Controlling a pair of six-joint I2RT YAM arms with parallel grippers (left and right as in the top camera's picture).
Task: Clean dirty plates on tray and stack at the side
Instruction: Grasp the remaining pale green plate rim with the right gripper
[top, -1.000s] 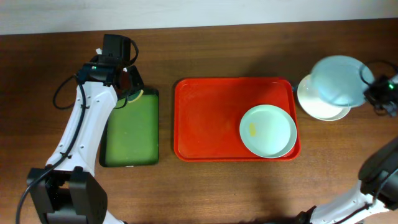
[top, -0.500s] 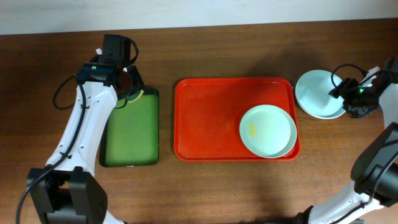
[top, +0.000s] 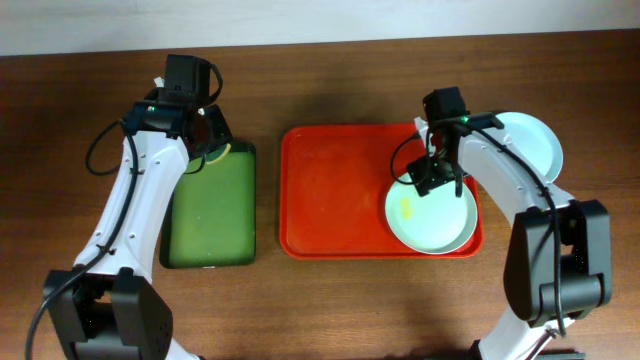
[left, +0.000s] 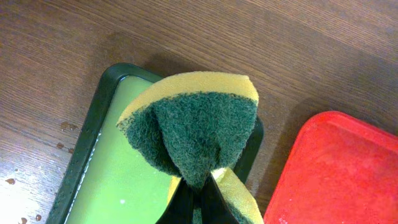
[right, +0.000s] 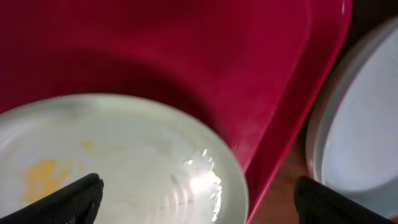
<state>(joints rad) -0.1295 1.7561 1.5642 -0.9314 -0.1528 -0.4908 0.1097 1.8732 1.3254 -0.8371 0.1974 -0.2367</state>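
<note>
Last dirty plate (top: 440, 222) is up: right gripper (top: 432, 182) hangs open over it on the tray (top: 330, 195), likely needing a rim grip, while left gripper (left: 198, 204) pinches the sponge (left: 199, 127).

Even bright light, right wrist seemingly blurred
</note>
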